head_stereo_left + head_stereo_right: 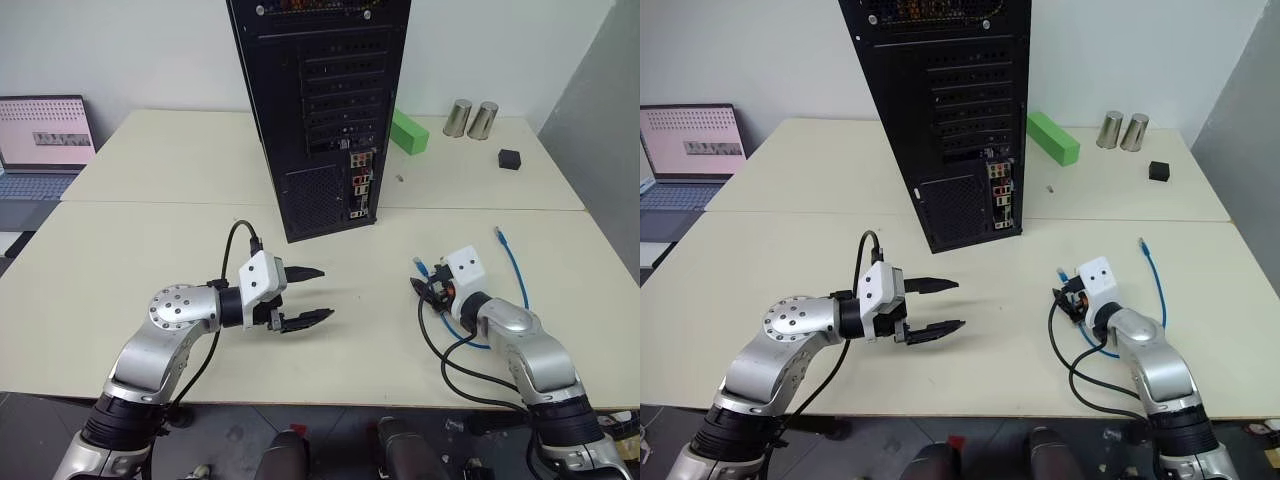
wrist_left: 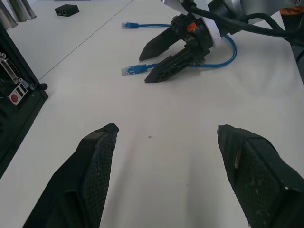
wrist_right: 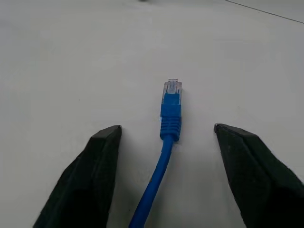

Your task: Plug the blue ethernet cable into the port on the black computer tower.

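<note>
Blue ethernet cable (image 3: 166,142) lies flat on the cream table (image 1: 150,250), and one of its plugs (image 3: 171,97) sits between the two black fingers of the right gripper (image 3: 166,137). The jaws stand apart on either side of the cord without touching it, so nothing is gripped. From that plug the cord runs back under the gripper's wrist, loops on the tabletop and ends in the other plug (image 1: 498,235), which lies beyond the gripper toward the table's far right side.

Across from the right gripper, well apart from it, the left gripper (image 1: 305,295) hovers above the table with its fingers spread wide and empty, pointing toward the right gripper.

Beyond both grippers, roughly between them, the black computer tower (image 1: 320,100) stands upright with its rear facing the robot. Its narrow connector strip, where the port (image 1: 361,185) sits, runs down the rear's right side beside a mesh vent (image 1: 313,198); I cannot tell the single socket apart from its neighbours.

Past the tower lie a green block (image 1: 410,131), two metal cups (image 1: 471,119) and a small black cube (image 1: 510,159). A laptop (image 1: 42,140) stands open at the far left.
</note>
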Motion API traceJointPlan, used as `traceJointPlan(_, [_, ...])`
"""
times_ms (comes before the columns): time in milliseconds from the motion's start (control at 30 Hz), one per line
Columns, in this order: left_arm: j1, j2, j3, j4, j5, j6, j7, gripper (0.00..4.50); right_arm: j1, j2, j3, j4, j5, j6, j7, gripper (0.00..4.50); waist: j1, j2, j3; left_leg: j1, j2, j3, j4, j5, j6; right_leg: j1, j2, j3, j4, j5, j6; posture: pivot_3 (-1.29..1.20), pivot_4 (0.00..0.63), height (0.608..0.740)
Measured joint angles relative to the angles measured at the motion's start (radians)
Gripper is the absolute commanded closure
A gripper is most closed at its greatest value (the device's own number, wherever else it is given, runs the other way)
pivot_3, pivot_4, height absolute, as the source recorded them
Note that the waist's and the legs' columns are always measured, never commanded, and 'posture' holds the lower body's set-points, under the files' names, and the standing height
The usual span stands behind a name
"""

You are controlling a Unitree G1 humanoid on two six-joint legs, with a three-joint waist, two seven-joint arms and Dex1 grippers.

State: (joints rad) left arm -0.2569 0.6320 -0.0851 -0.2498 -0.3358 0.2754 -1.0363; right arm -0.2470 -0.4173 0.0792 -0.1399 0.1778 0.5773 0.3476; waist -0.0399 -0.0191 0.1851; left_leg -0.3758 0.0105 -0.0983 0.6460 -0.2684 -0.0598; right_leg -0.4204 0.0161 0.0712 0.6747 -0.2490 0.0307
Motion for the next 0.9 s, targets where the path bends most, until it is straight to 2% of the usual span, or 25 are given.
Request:
traceJointPlan(167, [-0.013,0.000,0.000,0.001,0.001,0.000,-0.001,0.90,0.001,0.006,0.000,0.000,-0.003,0.001,0.000,3.22,0.000,0.000,0.000,0.000,0.000,0.000,0.000,0.000,0.000,0.000,0.000,0.000,0.000,0.000,0.000,0.00,0.150,0.740])
traceJointPlan(367, [-0.041,0.000,-0.013,0.030,0.016,-0.010,-0.005,0.90,0.005,-0.001,0.000,-0.005,-0.010,-0.001,0.017,4.37,0.000,0.000,0.000,0.000,0.000,0.000,0.000,0.000,0.000,0.000,0.000,0.000,0.000,0.000,0.000,0.00,0.150,0.740])
traceJointPlan(500, [-0.078,0.002,-0.032,0.087,0.042,-0.045,-0.029,0.90,0.027,-0.056,0.027,-0.059,-0.004,-0.007,0.106,4.39,0.000,0.000,0.000,-0.001,0.000,0.000,0.000,0.000,0.000,0.000,0.000,0.000,-0.001,0.000,0.000,0.00,0.150,0.740])
traceJointPlan(700, [-0.178,-0.001,-0.094,0.200,0.089,-0.151,-0.125,0.90,0.020,-0.151,0.121,-0.290,0.086,0.014,0.335,4.41,-0.005,0.000,0.000,-0.001,0.000,-0.001,0.000,0.000,0.000,0.000,0.000,-0.001,-0.001,0.000,0.000,0.00,0.150,0.740])
traceJointPlan(900, [-0.203,-0.029,-0.164,0.275,0.120,-0.234,-0.196,0.90,-0.028,-0.170,0.182,-0.330,0.091,0.086,0.382,4.41,-0.005,0.000,0.000,-0.002,0.000,-0.002,0.001,0.000,0.000,0.000,0.000,-0.002,-0.001,0.000,0.000,0.00,0.150,0.740])
